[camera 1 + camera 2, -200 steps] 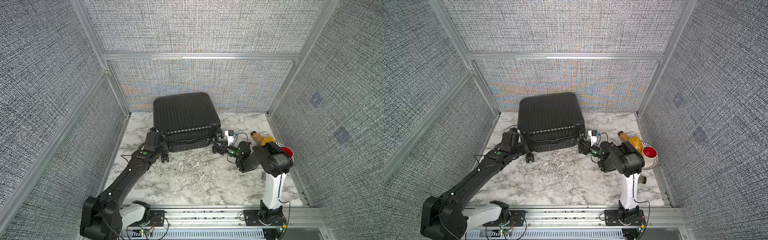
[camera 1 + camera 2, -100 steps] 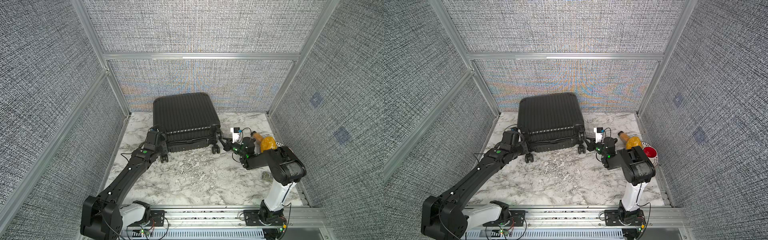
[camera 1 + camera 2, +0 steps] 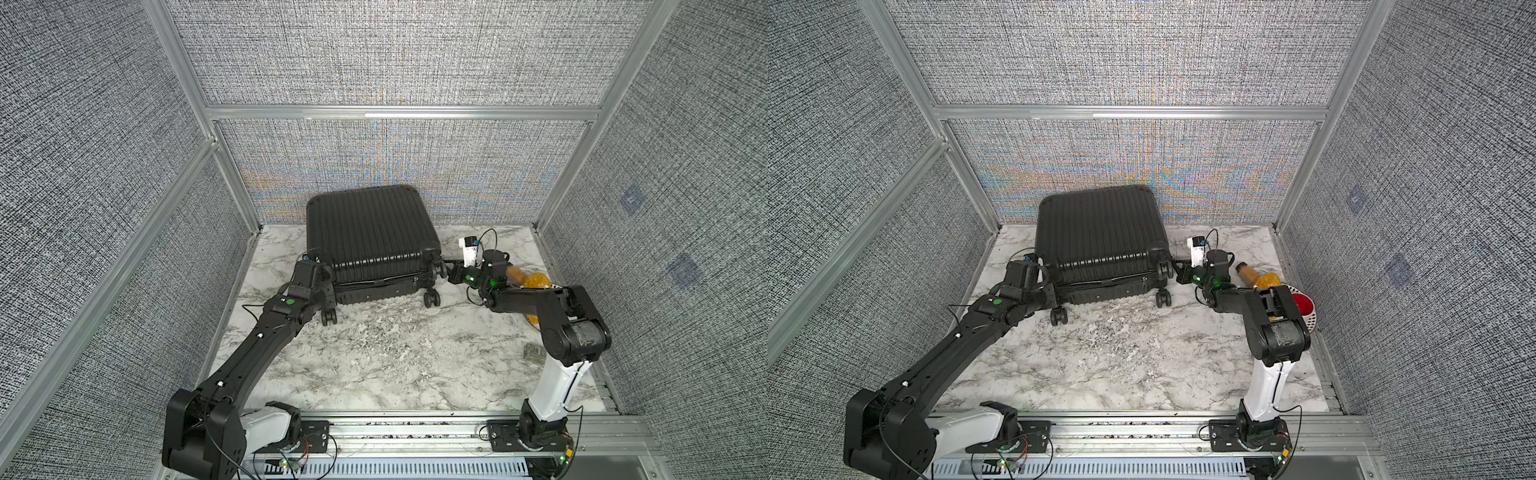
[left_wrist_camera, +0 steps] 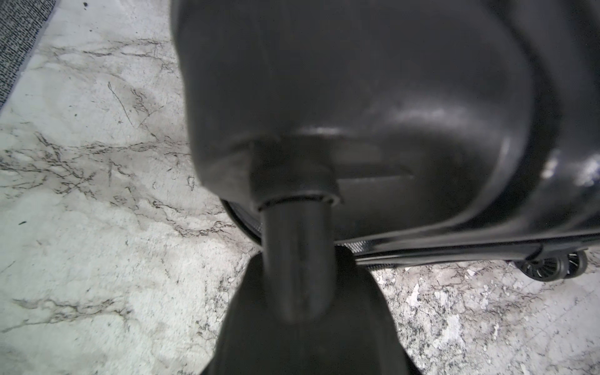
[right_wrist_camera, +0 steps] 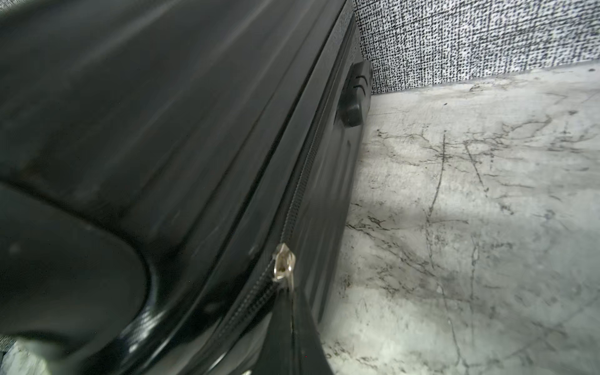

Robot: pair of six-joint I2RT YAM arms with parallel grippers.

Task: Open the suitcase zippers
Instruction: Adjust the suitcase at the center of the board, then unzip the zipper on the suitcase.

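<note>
The black ribbed suitcase (image 3: 370, 232) (image 3: 1100, 232) lies flat at the back of the marble table. My left gripper (image 3: 326, 286) (image 4: 300, 302) is shut on the stem of the wheel (image 4: 297, 253) at the case's near-left corner. My right gripper (image 3: 451, 272) (image 5: 292, 302) is at the case's right side, just behind the near-right wheel. It is shut on the pull tab of a silvery zipper slider (image 5: 284, 263). The zipper track (image 5: 300, 191) beyond the slider is closed. On the gripper's side of the slider it is parted. The seam on the near side (image 3: 374, 282) gapes slightly.
A brown bottle (image 3: 515, 272) and a yellow object (image 3: 536, 282) lie behind my right arm. A red and white dish (image 3: 1304, 307) sits at the right edge. A small clear item (image 3: 534, 352) lies by the right wall. Fabric walls enclose the table on three sides.
My right gripper has carried the zipper pull round the case's near-right corner and a little toward the back, its elbow swinging right. The left arm and the suitcase have stayed put.
</note>
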